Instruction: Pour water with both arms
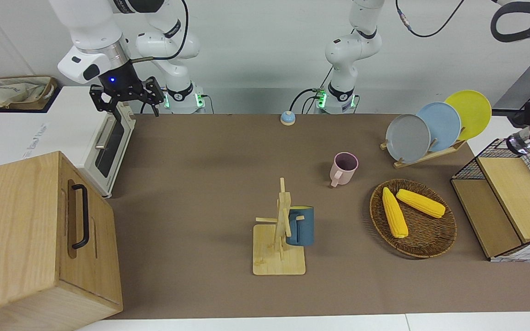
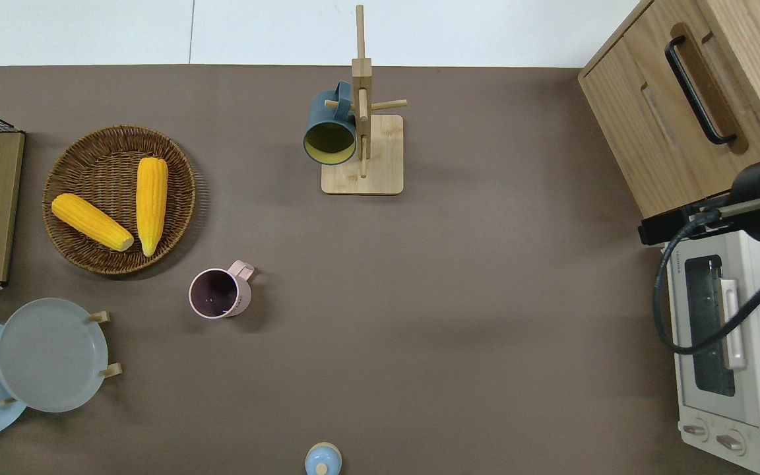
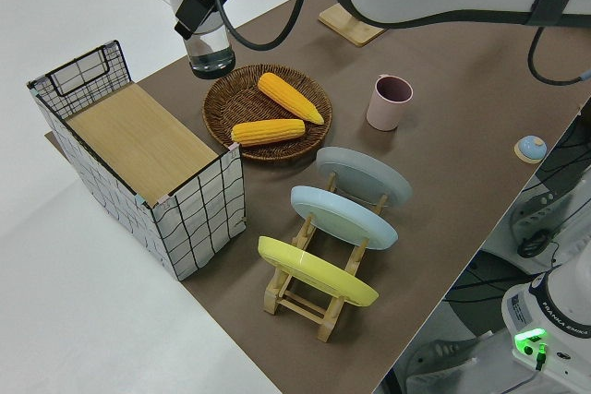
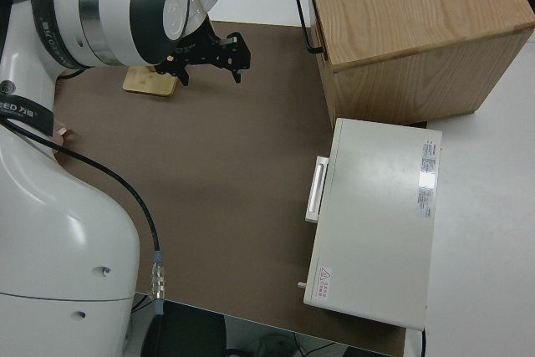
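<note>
Gleaming white right arm — black fingers splayed.

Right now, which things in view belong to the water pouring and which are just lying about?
Job: left end effector holding clear container; right end effector, open; pink cup, likely.
Lying about: blue mug, corn basket, plate rack, toaster oven, wooden cabinet.

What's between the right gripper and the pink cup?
Nothing visible. The right gripper hangs open over the oven's edge; only bare mat lies toward the pink cup. The mug rack stands farther from the robots, off that line.
</note>
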